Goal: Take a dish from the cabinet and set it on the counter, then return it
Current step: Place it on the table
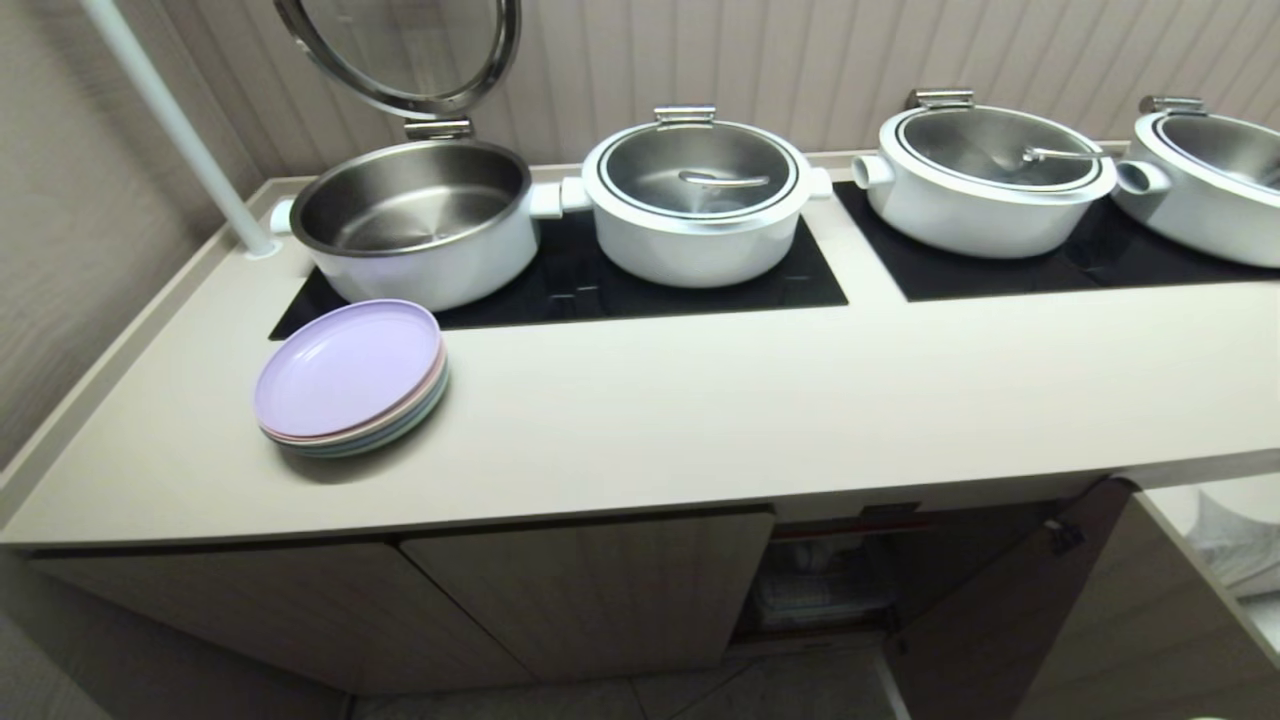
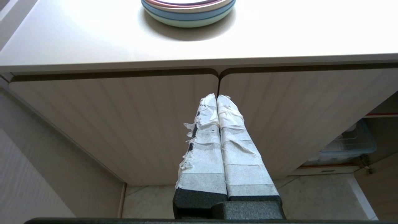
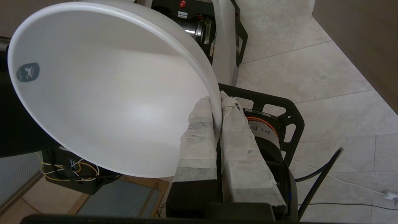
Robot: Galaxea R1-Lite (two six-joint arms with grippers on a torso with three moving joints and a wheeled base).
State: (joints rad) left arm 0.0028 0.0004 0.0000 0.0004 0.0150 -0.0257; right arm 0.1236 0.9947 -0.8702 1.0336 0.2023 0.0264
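White dish (image 3: pixel 102 93) rim pinched in right gripper (image 3: pixel 216 107); left gripper (image 2: pixel 216 98) closed, empty.

bare counter (image 1: pixel 700 400) right of plate stack (image 1: pixel 350 378); pots (image 1: pixel 697 200) block the back.

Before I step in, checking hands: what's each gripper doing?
Left gripper: shut, empty, facing the cabinet.
Right gripper: shut on white dish rim.

No wording can be read with certainty. The white dish (image 3: pixel 108 93) bears a small grey-green emblem near its rim, at the upper left of the right wrist view; right of centre, an orange-ringed round part (image 3: pixel 262 130) carries unclear letters.
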